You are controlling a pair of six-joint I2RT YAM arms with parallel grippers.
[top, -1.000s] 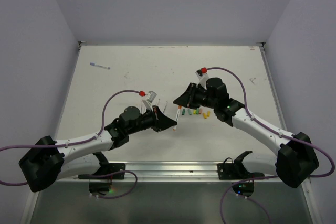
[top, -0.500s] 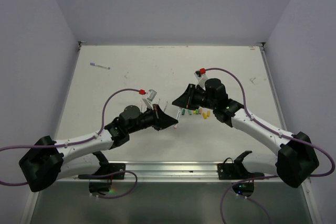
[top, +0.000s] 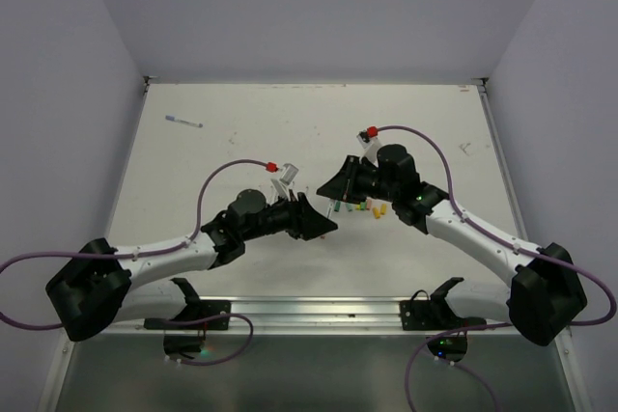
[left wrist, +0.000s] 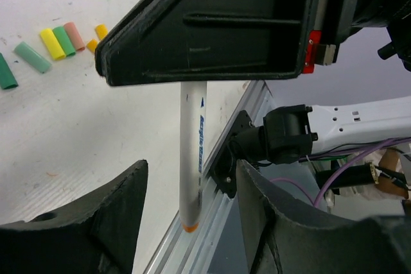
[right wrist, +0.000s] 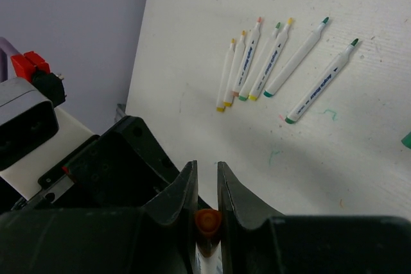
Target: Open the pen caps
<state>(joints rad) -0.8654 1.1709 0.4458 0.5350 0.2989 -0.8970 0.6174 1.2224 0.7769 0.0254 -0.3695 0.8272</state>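
Note:
A white pen [left wrist: 192,152] with an orange end hangs upright between the two grippers. My right gripper [right wrist: 205,166] is shut on its upper end, where an orange cap [right wrist: 207,221] shows between the fingers. My left gripper [left wrist: 191,174] is open, with a jaw on each side of the pen's lower end and touching nothing. In the top view the left gripper [top: 331,226] and right gripper [top: 334,190] meet near the table's middle. Loose pen caps [left wrist: 50,43] [top: 359,206] in green, yellow, pink and orange lie beside them. Several pens [right wrist: 271,59] lie in a row on the table.
One small pen [top: 183,122] lies alone at the far left of the white table [top: 241,142]. A metal rail [top: 319,311] runs along the near edge. Purple cables loop over both arms. Grey walls close in three sides.
My left gripper has opened around the pen's lower end. The left arm has shifted slightly right. The right gripper keeps hold of the pen.

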